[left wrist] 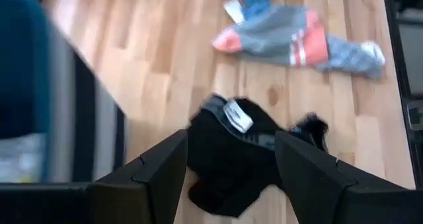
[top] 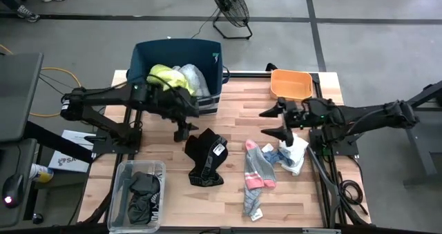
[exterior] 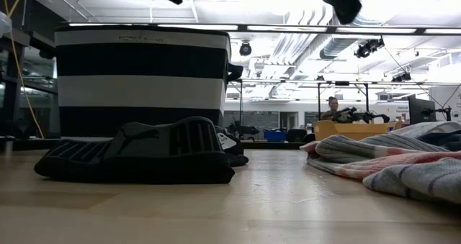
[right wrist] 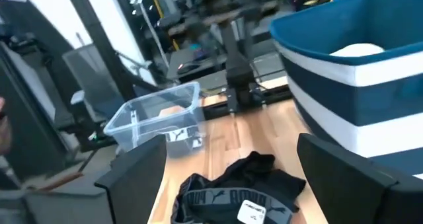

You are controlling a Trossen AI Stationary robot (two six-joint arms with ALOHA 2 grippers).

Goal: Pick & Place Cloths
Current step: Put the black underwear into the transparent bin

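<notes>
Hovering just in front of the dark-blue bin, the left gripper hangs with its fingers spread and nothing between them, directly beside the black piece lying crumpled on the table; that looks like the next pick. A clean grab would mean dropping straight onto the thickest fold near the waistband label, closing on bunched fabric rather than a single thin edge, then lifting high enough to clear the bin's rim; the neon-yellow garment already sits inside, with what may be a white garment beside it, though that is hard to make out. The right gripper waits with fingers apart, above the table between the black piece and the small white-blue rag; the grey socks with pink toes lie near it.
</notes>
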